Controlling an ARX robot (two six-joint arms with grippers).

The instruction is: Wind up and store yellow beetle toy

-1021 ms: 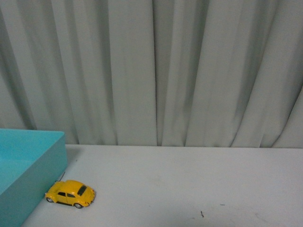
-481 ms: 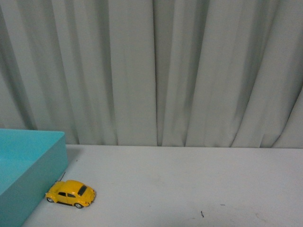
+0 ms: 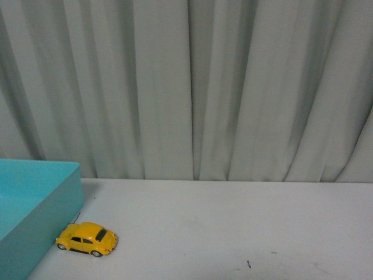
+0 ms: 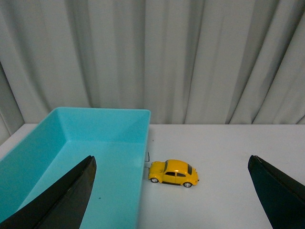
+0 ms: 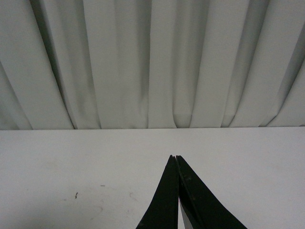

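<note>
Since nothing moved in the last second, no progress: yellow beetle toy (image 3: pixel 87 238) sits untouched at teal bin's (image 3: pixel 44 224) 3 o'clock; left gripper (image 4: pixel 171 158) spread wide, right gripper (image 5: pixel 175 157) pinched empty.

1. Desk (image 3: pixel 245 216): pale white, matte top, with faint scuffs. Its back edge meets item 2.
2. Curtain (image 3: pixel 192 87): pale grey-green cloth in deep upright folds. It hangs along the whole back edge of the desk and fills the background.
3. Box (image 3: pixel 41 204): turquoise, open-topped, with straight plain walls. It stands at the left edge of the desk, its far corner short of the back edge. A tiny dark speck lies on its floor.
4. Small dark marks (image 3: pixel 248 264): near the front edge of the desk, right of centre. What they are cannot be told.
</note>
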